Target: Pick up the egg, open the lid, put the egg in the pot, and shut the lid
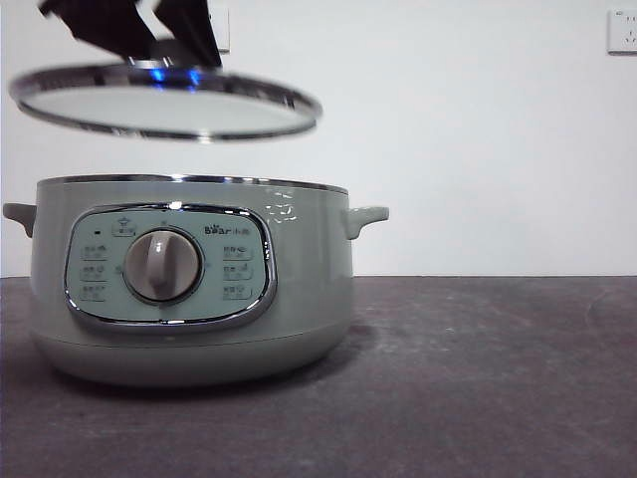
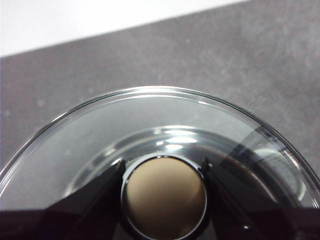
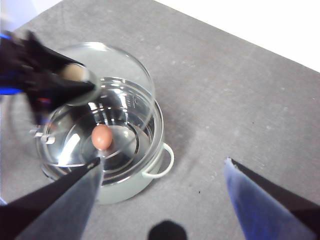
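Note:
The pale green pot point(image 1: 189, 289) stands at the left of the table, dial facing the camera. My left gripper point(image 1: 169, 45) is shut on the knob point(image 2: 165, 197) of the glass lid point(image 1: 164, 105) and holds it tilted in the air above the pot, shifted a little left. Seen from the right wrist, the brown egg point(image 3: 102, 137) lies on the shiny bottom inside the pot point(image 3: 150, 170), with the lid point(image 3: 115, 65) and the left gripper point(image 3: 55, 80) over the far side. High above the table beside the pot, my right gripper point(image 3: 162, 161) is open and holds nothing.
The dark grey table point(image 1: 478, 378) stretches bare to the right of the pot. A white wall runs behind it, with a socket point(image 1: 622, 30) at the top right.

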Controlling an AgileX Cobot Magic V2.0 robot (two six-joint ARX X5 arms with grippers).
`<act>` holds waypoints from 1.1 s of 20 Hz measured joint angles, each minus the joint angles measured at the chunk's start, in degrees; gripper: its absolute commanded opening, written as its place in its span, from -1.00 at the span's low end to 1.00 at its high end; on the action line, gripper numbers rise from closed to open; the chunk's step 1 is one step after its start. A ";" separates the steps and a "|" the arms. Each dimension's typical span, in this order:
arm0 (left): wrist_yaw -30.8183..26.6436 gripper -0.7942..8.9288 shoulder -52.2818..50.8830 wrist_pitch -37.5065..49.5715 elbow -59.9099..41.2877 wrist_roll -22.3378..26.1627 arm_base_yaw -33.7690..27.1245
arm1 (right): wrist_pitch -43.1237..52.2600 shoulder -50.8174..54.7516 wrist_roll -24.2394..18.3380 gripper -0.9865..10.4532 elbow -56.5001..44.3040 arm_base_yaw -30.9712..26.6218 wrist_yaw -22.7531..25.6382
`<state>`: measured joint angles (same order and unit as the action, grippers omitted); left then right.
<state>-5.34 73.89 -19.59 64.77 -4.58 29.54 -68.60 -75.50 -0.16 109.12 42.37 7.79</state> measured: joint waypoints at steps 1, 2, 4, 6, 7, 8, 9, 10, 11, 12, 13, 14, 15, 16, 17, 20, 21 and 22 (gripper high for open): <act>-0.02 -0.85 1.49 0.63 0.00 -0.44 0.22 | -0.44 0.59 0.07 -0.11 0.00 -0.02 0.00; -0.02 -0.85 2.84 1.18 0.00 -0.72 0.48 | -0.63 1.11 0.22 -0.11 0.00 -0.02 -0.02; -0.04 -0.85 4.92 1.73 0.00 -1.11 1.07 | -0.68 2.05 0.39 -0.11 0.00 -0.02 0.02; -0.04 -0.85 6.75 2.14 0.00 -1.33 1.77 | -0.72 2.69 0.42 -0.11 0.00 -0.02 0.17; -0.04 -0.85 7.34 2.10 0.00 -1.49 1.88 | -0.74 2.82 0.42 -0.11 0.00 -0.02 0.15; -0.04 -0.85 7.76 2.05 0.00 -1.51 2.01 | -0.76 2.84 0.42 -0.11 0.00 -0.02 0.17; -0.11 -0.85 7.78 2.05 0.00 -1.51 2.14 | -0.79 2.84 0.42 -0.11 0.00 -0.02 0.17; -0.20 -0.85 7.76 2.05 0.00 -1.51 2.21 | -0.79 2.84 0.42 -0.11 0.00 -0.02 0.17; -0.33 -0.85 7.76 1.88 0.00 -1.53 2.25 | -0.79 2.84 0.42 -0.11 0.00 0.00 0.17; -0.31 -0.85 7.76 1.51 0.00 -1.66 2.27 | -0.79 2.84 0.42 -0.11 0.00 0.00 0.17; -0.31 -0.85 7.74 1.05 0.00 -1.73 2.29 | -0.79 2.84 0.42 -0.11 0.00 0.00 0.17; -0.31 -0.85 7.74 0.66 0.00 -1.75 2.29 | -0.79 2.84 0.42 -0.11 0.00 -0.02 0.17; -0.28 -0.85 7.74 0.37 0.00 -1.77 2.32 | -0.79 2.84 0.42 -0.11 0.00 -0.02 0.17; -0.33 -0.85 7.65 0.13 0.02 -1.88 2.36 | -0.79 2.84 0.42 -0.11 0.00 -0.02 0.17; -0.39 -0.85 7.56 -0.24 0.02 -1.90 2.40 | -0.79 2.84 0.42 -0.11 0.00 -0.02 0.17; -0.46 -0.85 7.30 -1.36 0.09 -1.90 2.40 | -0.79 2.84 0.42 -0.11 0.00 -0.02 0.17; -0.46 -0.85 7.26 -1.81 0.20 -1.90 2.43 | -0.79 2.84 0.42 -0.11 0.00 -0.02 0.17; -0.46 -0.85 7.19 -2.56 0.28 -1.90 2.43 | -0.79 2.84 0.42 -0.11 0.00 -0.02 0.17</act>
<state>-5.80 81.08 -22.15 65.06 -6.48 31.97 -69.38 -72.66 0.25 109.12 42.35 7.97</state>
